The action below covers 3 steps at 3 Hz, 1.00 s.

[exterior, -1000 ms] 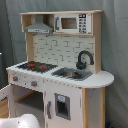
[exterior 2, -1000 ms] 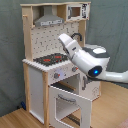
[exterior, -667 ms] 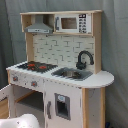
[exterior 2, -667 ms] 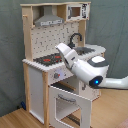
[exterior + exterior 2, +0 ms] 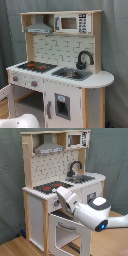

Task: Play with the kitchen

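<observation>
Since a second ago, the white arm has dropped in the second exterior view from level with the worktop to the front of the kitchen, below the hob edge. Its tool points at the knob panel, and whether its fingers are open or closed cannot be told. At the bottom edge of the first exterior view a smooth white rounded shape shows, likely part of the arm.

Pale wood posts frame the kitchen, with white panels between them, and it stands on a wooden floor before a grey curtain. Two red rings mark the flat black hob. Beside it sits a grey rectangular sink under a curved black faucet. The splashback bears a brick-like tile pattern. Above hang a grey sloped hood and a white microwave front with a dark window. In the second exterior view the windowed oven door hangs open, tilted outward.
</observation>
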### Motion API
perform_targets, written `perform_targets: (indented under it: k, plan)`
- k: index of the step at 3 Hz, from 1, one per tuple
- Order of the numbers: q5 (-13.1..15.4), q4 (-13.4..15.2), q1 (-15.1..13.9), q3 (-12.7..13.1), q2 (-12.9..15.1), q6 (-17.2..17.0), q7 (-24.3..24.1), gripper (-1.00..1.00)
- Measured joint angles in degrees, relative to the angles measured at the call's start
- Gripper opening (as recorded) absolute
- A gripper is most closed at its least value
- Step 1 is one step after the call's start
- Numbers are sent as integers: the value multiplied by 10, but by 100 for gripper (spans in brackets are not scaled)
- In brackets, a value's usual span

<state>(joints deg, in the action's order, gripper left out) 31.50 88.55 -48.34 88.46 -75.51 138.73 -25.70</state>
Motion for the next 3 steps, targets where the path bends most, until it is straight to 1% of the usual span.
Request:
perform_targets:
  k: [1, 2, 3]
  plan:
    - [0, -2, 2, 40, 0, 0, -53, 100]
    - [-1, -2, 3, 74, 0, -3, -100, 100]
    - [-8, 5, 6, 108, 0, -10, -146, 100]
